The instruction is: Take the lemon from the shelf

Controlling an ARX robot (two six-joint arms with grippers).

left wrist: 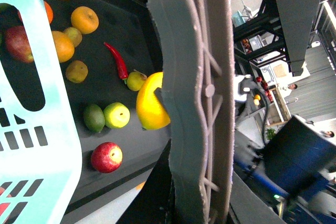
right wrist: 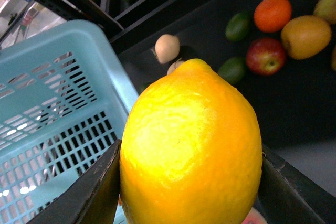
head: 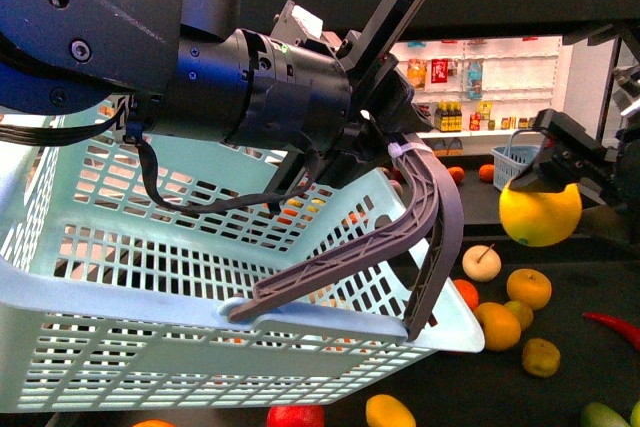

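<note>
**A:** What's behind all this?

**B:** A shop: lit white wall racks [head: 480, 77] of bottles and packets far back. In front is the shelf [head: 570, 387], its dark tray strewn with loose fruit and a black upper tier overhanging.

**A:** And the biggest thing up close?

**B:** The pale blue basket [head: 150, 277], tilted and hanging in the air to the left. The left tool [left wrist: 199, 203] looks clamped on its grey handle [head: 440, 197].

**A:** Where's the lemon?

**B:** The lemon [head: 540, 212] is off the tray, in the air above the fruit. The right tool [head: 568, 162] is closed on it, one finger on each flank.

**A:** So the pick is done?

**B:** Largely, I'd say. Nothing touches the lemon but the fingers. What's left is probably bringing it away, likely to the basket.

**A:** Room to move?

**B:** Open air lies between the lemon and the basket's near corner, though the right wrist view shows the rim just beside it. The overhanging tier limits lifting, so a sideways path seems safest.

**A:** Anything below?

**B:** A pale pear [head: 481, 262], some oranges [head: 528, 287] and a red chilli [head: 612, 325], all apart from the lemon.
</note>
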